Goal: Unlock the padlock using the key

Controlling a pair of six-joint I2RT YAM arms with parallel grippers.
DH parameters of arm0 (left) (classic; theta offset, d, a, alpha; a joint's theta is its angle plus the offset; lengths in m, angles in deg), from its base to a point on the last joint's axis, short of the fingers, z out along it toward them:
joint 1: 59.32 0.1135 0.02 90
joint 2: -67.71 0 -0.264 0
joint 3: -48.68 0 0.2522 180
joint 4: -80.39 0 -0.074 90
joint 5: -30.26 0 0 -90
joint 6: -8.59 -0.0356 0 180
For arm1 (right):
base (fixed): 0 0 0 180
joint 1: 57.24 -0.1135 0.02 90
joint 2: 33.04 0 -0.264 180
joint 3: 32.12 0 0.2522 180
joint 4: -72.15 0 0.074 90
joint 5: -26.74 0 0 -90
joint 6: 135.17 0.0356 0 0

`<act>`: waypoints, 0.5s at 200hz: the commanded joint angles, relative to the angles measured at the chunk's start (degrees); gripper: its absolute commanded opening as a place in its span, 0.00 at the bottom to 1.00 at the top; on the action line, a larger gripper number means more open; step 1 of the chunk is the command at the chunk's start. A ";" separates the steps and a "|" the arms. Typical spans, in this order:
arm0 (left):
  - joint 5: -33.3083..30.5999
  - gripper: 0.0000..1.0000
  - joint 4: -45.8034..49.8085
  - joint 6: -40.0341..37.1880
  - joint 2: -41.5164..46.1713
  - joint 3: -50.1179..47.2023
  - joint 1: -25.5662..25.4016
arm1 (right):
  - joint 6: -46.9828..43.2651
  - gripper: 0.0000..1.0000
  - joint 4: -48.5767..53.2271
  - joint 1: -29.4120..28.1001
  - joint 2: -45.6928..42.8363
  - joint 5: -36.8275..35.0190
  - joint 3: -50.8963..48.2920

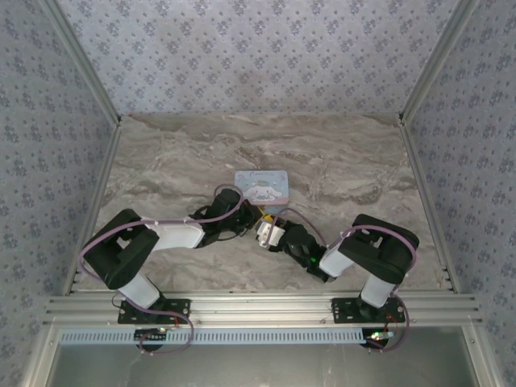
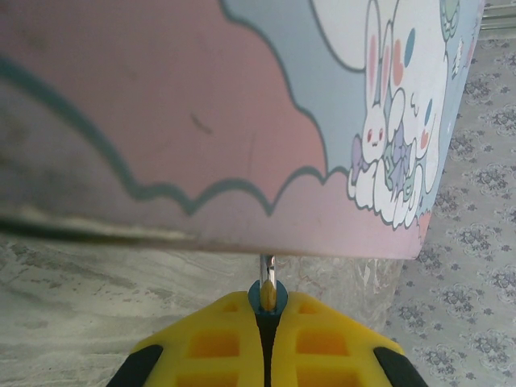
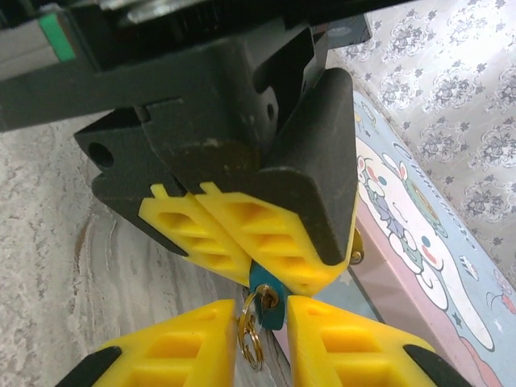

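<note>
Padlock (image 3: 266, 292) pinched in left jaws; right jaws slightly parted around it.

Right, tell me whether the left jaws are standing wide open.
No, on the left gripper the yellow jaws are pressed together, pinching a small teal piece at their tips.

The rectangular tin box (image 1: 262, 187) has a light blue lid printed with white, pink-eared cartoon rabbits, and pink sides crossed by a teal cloud outline. The tiny teal-blue metal padlock (image 3: 264, 292) shows a brass spot. The thin wire key ring (image 3: 250, 343) is golden. The left end effector (image 2: 266, 322) and right end effector (image 3: 262, 318) have yellow fingers; the left's housing is black. The marbled stone counter (image 1: 185, 161) is grey-beige with darker veins. The wallpapered walls (image 1: 258, 48) are blue-grey with a small floral print.
</note>
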 commanded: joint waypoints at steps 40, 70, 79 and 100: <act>1.10 0.00 -2.18 1.10 0.43 1.61 -0.50 | 2.05 0.18 -1.74 0.30 1.71 -2.39 0.66; 1.20 0.00 -2.20 1.05 0.41 1.70 -0.71 | 2.90 0.15 -1.72 0.26 1.77 -2.84 1.12; 1.21 0.00 -2.19 1.12 0.35 1.77 -0.69 | 3.14 0.14 -1.77 0.20 1.72 -2.98 1.24; 1.37 0.00 -2.17 1.03 0.05 2.11 -0.83 | 4.34 0.12 -1.89 0.22 1.62 -3.35 1.42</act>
